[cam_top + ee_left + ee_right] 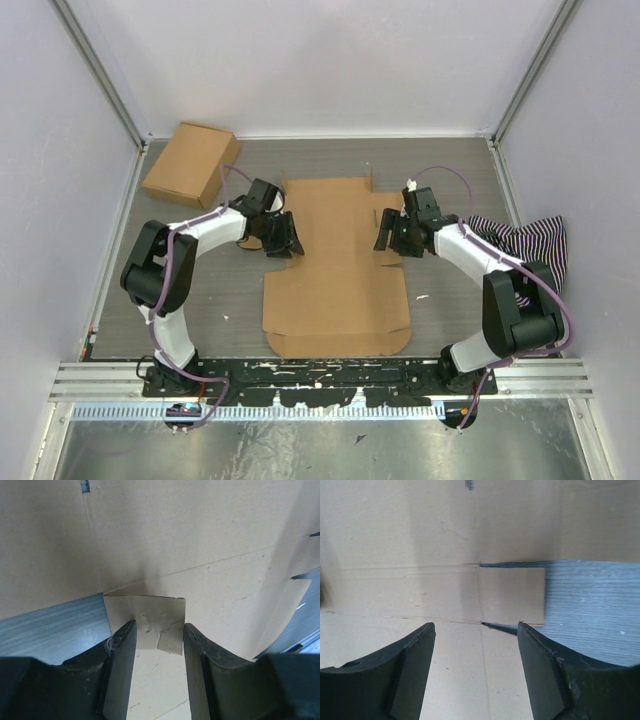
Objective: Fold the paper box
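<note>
The paper box (335, 270) lies flat on the grey table as a brown die-cut sheet with flaps and slots. My left gripper (283, 235) is at its left edge. In the left wrist view the jaws (159, 625) stand apart, either side of a small creased tab (150, 615) raised over the sheet; I cannot tell whether they touch it. My right gripper (388, 232) is at the right edge. It is open (476, 625) above the cardboard, with a short side tab (512, 595) just ahead of its fingertips and nothing between them.
A smaller ready-made brown box (190, 163) sits at the back left corner. A striped cloth (520, 240) lies at the right wall behind the right arm. Grey walls and metal rails enclose the table on three sides.
</note>
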`<move>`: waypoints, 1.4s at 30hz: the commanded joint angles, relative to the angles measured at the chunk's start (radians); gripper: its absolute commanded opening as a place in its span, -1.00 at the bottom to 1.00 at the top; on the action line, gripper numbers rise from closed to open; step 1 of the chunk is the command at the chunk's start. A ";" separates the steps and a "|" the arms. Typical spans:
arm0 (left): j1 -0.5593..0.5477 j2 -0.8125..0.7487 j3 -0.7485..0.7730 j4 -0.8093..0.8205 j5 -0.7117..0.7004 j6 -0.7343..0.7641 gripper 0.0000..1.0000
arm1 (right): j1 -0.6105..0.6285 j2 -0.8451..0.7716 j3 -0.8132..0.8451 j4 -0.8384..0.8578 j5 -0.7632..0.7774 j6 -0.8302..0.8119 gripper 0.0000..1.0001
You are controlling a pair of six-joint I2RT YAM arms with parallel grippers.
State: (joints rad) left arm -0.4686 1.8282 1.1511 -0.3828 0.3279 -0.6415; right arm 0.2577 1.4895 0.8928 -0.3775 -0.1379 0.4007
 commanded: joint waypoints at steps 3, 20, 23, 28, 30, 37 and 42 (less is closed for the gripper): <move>-0.006 0.083 0.040 0.038 0.022 -0.007 -0.03 | 0.001 0.018 0.045 -0.027 0.151 0.042 0.51; -0.008 0.126 0.028 0.026 0.011 0.021 -0.04 | 0.000 0.175 0.053 0.017 0.186 0.049 0.50; -0.007 0.125 0.027 0.020 0.007 0.024 -0.04 | -0.002 0.172 0.055 0.002 0.247 0.044 0.51; -0.007 0.123 0.035 0.005 0.000 0.035 -0.04 | -0.006 0.192 0.063 -0.018 0.308 0.036 0.51; -0.007 0.123 0.035 -0.001 -0.002 0.040 -0.04 | -0.007 0.189 0.055 -0.004 0.290 0.030 0.51; -0.007 0.138 0.044 -0.008 0.000 0.045 -0.04 | 0.001 0.131 0.002 0.143 -0.038 -0.030 0.36; -0.007 0.142 0.050 -0.007 0.005 0.042 -0.04 | 0.019 0.042 0.001 0.131 -0.058 -0.027 0.33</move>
State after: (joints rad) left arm -0.4690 1.9179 1.2018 -0.3603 0.3676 -0.6254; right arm 0.2428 1.6215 0.8921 -0.2932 -0.0383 0.3668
